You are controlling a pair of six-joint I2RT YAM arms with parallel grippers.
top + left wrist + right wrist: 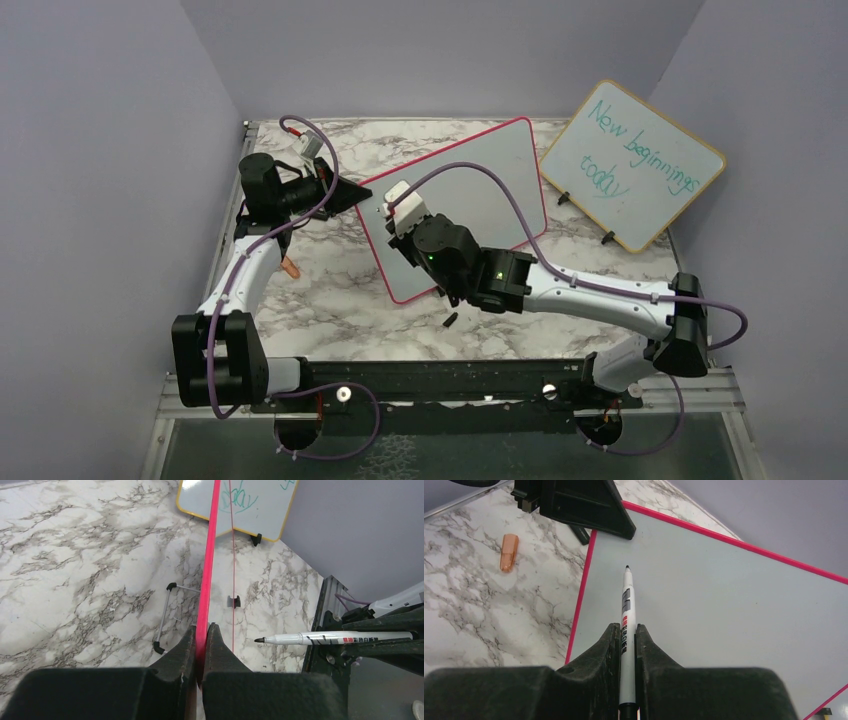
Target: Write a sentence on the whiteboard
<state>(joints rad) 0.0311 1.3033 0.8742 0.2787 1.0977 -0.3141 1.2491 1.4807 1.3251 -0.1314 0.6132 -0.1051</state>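
Marble-patterned tabletop (330, 310) bears the large white, pink-framed whiteboard (480, 190) at mid-table, its face blank. The left gripper (202, 630) is clamped on the board's pink edge, steadying it. The right gripper (626, 630) is closed around a slim white marker (626, 600), its black tip just off the surface near that edge. Writing seems about to start: next, press the tip gently down and draw the first letter.

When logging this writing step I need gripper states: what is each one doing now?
Left gripper: closed, clamping the whiteboard by its pink edge.
Right gripper: closed, holding the marker.
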